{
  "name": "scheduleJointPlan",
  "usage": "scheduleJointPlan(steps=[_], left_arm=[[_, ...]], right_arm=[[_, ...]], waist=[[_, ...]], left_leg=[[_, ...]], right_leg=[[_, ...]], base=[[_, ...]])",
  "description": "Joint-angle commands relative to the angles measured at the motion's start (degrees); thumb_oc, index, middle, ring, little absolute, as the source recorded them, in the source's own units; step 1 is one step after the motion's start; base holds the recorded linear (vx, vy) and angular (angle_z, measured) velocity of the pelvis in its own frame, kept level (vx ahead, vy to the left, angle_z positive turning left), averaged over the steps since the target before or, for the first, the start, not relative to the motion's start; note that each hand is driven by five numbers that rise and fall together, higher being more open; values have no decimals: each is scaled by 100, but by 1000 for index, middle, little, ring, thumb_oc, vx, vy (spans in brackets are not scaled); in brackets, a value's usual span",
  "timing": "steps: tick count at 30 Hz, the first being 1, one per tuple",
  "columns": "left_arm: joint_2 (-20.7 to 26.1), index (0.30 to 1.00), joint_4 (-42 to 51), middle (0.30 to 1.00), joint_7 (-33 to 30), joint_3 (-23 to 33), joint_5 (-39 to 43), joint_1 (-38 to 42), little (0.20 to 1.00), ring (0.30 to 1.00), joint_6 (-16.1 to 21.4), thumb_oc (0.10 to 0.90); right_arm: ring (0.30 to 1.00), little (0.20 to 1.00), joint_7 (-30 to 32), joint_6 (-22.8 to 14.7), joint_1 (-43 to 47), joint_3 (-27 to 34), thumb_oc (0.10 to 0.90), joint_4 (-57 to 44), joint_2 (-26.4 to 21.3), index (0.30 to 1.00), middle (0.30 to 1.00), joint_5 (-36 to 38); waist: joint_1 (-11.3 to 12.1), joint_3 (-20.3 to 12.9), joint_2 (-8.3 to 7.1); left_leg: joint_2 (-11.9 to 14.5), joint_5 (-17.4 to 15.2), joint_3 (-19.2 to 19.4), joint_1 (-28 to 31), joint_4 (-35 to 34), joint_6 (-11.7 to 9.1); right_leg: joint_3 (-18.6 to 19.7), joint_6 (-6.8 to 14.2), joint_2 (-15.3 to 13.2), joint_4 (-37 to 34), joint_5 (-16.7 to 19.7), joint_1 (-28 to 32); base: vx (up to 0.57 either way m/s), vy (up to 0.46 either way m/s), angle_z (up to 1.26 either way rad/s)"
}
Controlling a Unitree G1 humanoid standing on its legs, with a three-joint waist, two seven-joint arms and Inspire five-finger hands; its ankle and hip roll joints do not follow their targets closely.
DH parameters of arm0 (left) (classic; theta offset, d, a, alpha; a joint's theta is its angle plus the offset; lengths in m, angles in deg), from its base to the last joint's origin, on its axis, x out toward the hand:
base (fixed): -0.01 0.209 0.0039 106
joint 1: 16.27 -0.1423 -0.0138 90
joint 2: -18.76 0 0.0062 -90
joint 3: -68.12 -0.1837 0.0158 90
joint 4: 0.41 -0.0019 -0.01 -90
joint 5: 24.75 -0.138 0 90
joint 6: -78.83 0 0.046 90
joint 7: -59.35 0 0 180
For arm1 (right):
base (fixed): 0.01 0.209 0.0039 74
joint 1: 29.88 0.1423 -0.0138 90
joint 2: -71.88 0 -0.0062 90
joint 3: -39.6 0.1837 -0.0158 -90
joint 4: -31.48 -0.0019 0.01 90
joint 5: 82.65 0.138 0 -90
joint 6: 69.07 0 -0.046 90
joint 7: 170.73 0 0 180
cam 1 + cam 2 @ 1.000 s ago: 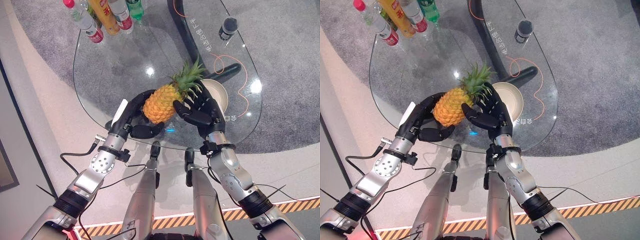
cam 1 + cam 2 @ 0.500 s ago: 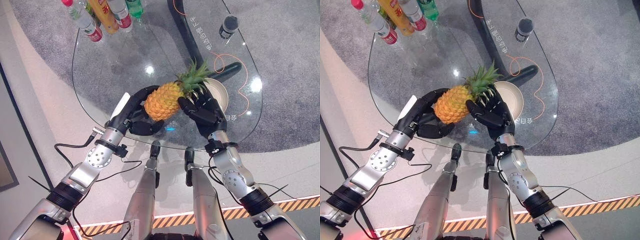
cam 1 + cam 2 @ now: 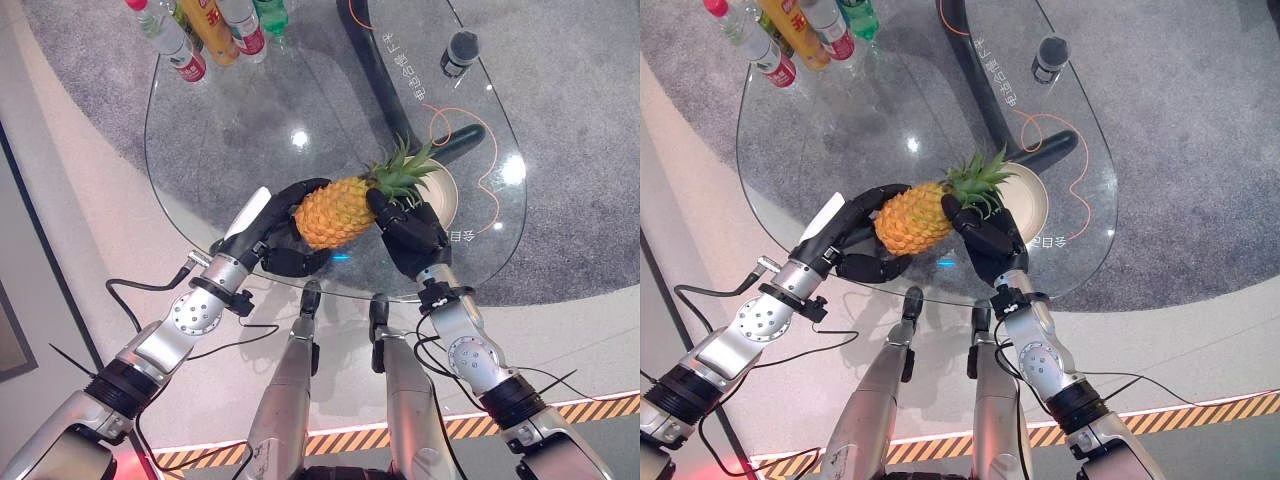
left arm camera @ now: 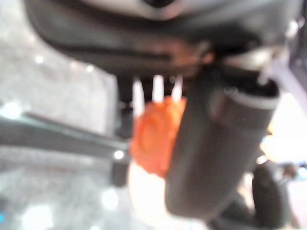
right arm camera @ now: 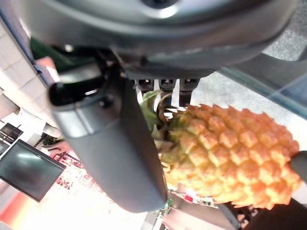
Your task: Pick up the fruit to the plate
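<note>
Left eye view: my left hand holds the pineapple [image 3: 338,210] above the glass table [image 3: 210,150], near its front edge, my right hand open around its crown end.
Pineapple: it lies on its side, orange body toward my left, green crown [image 3: 405,172] toward my right and reaching over the plate [image 3: 443,190].
Left hand [image 3: 275,232]: my fingers curl round the butt end and underside of the fruit; the white cover lies along the back of the hand.
Right hand [image 3: 410,232]: my fingers and thumb are still open around the crown end, where body meets leaves.
Right wrist view: the scaly body [image 5: 230,158] sits just past my dark thumb [image 5: 110,148], touching it, with leaves up against my fingertips.
Left wrist view: an orange patch of the fruit [image 4: 153,134] shows past my thumb; blurred, so the contact is hard to read here.
Plate: pale and round, on the table just beyond my right hand, partly covered by the crown.
Bottles [image 3: 205,30]: a cluster at the far left corner of the table, well apart from the fruit.
Dark cylinder [image 3: 458,50]: stands at the far right of the glass.
Orange cord [image 3: 470,150]: loops near the plate on the right.
</note>
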Motion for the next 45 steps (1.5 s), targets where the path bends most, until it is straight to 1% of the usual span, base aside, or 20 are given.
scheduleJointPlan(steps=[1, 3, 7, 10, 12, 14, 15, 16, 17, 21, 27, 40, 45], left_arm=[[-55, 300, 624, 300, 278, -188, -244, 592, 200, 300, 697, 100], [-31, 300, 587, 300, 313, -229, -233, 625, 200, 300, 686, 100], [8, 300, 511, 300, 364, -305, -232, 677, 200, 300, 699, 100], [4, 300, 450, 300, 390, -357, -239, 726, 200, 300, 696, 100], [27, 300, 426, 300, 416, -370, -199, 745, 200, 300, 698, 100], [33, 300, 439, 300, 437, -360, -176, 737, 200, 300, 672, 100], [32, 300, 445, 300, 439, -357, -174, 730, 200, 300, 664, 100], [27, 300, 449, 300, 437, -351, -180, 715, 200, 300, 671, 100], [20, 300, 451, 300, 431, -347, -186, 699, 200, 300, 679, 100], [-8, 300, 457, 300, 419, -345, -206, 670, 200, 300, 685, 100], [-56, 300, 406, 300, 415, -336, -247, 674, 200, 300, 725, 100], [-184, 300, 382, 300, 334, -227, -339, 673, 200, 300, 643, 100], [-168, 300, 409, 300, 255, -174, -301, 619, 200, 300, 595, 100]], right_arm=[[900, 900, -706, -543, 703, 209, 800, -700, 126, 900, 900, 27], [900, 900, -636, -634, 717, 220, 800, -711, 134, 900, 900, -40], [900, 900, -323, -934, 720, 325, 800, -694, 109, 900, 900, -146], [900, 900, -159, -1205, 736, 411, 800, -657, 129, 900, 900, -129], [900, 900, 40, -1454, 744, 470, 800, -680, 159, 900, 900, -209], [900, 900, 79, -1519, 737, 505, 800, -751, 207, 900, 900, -244], [848, 840, 84, -1507, 731, 511, 740, -781, 219, 848, 848, -284], [389, 304, 96, -1511, 722, 511, 204, -813, 229, 389, 389, -340], [300, 200, 91, -1515, 717, 505, 100, -844, 234, 300, 300, -413], [300, 200, 71, -1540, 699, 462, 100, -932, 229, 300, 300, -658], [300, 200, -64, -1516, 718, 463, 100, -969, 243, 300, 300, -663], [300, 200, 43, -1158, 705, 382, 100, -1046, 268, 300, 300, -875], [300, 200, -15, -1138, 635, 339, 100, -1060, 257, 300, 300, -874]], waist=[[-81, -151, 134], [-89, -151, 137], [-112, -151, 133], [-123, -151, 133], [-129, -151, 142], [-133, -151, 151], [-136, -151, 153], [-135, -151, 155], [-135, -151, 158], [-138, -151, 165], [-148, -151, 165], [-158, -151, 136], [-153, -151, 122]], left_leg=[[-466, -1094, 287, -10, 856, 311], [-460, -1092, 292, -3, 846, 315], [-447, -1100, 310, 15, 833, 320], [-443, -1104, 312, 16, 823, 312], [-441, -1109, 308, 9, 822, 309], [-443, -1111, 304, 5, 812, 308], [-443, -1111, 302, 2, 805, 309], [-444, -1108, 299, 5, 792, 313], [-446, -1104, 297, 8, 778, 315], [-460, -1085, 277, 4, 739, 316], [-460, -1079, 287, -3, 715, 326], [-451, -1035, 286, -48, 689, 331], [-445, -1012, 269, -32, 661, 331]], right_leg=[[-237, 508, 22, -858, 464, 317], [-226, 511, 28, -862, 467, 317], [-217, 519, 31, -881, 481, 328], [-216, 523, 33, -891, 483, 328], [-212, 527, 35, -886, 481, 315], [-204, 528, 41, -885, 477, 303], [-200, 528, 43, -885, 476, 296], [-199, 526, 42, -892, 478, 295], [-201, 525, 39, -904, 482, 295], [-189, 523, 44, -930, 499, 277], [-179, 520, 47, -949, 507, 262], [-167, 512, 65, -948, 542, 196], [-188, 511, 72, -935, 544, 192]], base=[[0, 0, 0], [0, 0, 0], [0, 0, 0], [0, 0, 0], [0, 0, 0], [0, 0, 0], [0, 0, 0], [0, 0, 0], [0, 0, 0], [0, 0, 0], [0, 0, 0], [0, 0, 0], [0, 0, 0]])
